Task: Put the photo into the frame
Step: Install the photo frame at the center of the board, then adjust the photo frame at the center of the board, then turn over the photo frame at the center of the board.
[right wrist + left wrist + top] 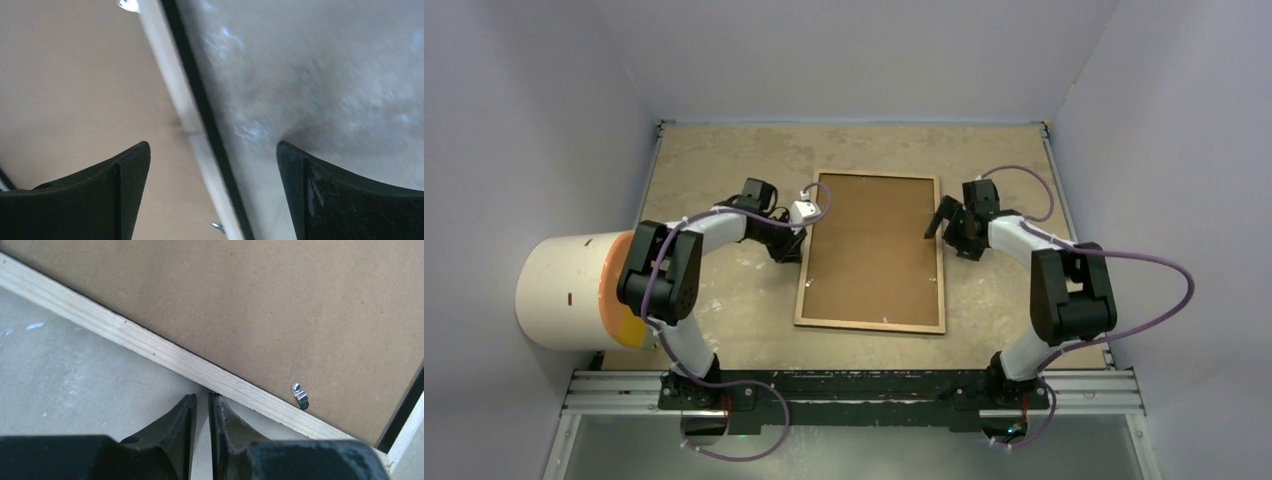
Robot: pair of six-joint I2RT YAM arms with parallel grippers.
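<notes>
While left fingers (177, 435) press together beside the frame (165, 354), right fingers (125, 180) stand spread, empty.

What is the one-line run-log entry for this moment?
frame back-up, backing board in it | left gripper shut, tips at frame's left rail | right gripper open above right rail | photo not in view

The white-and-black jointed left arm (662, 272) rises from its base at seven o'clock in the top view, bends at the elbow, and its forearm reaches toward two o'clock. Its black two-finger left gripper (201, 406) is closed, with only a slit between the tips. The matching right arm (1074, 292) rises from five o'clock, its forearm toward ten o'clock. Its right gripper (212, 147) has the fingers spread wide apart.
</notes>
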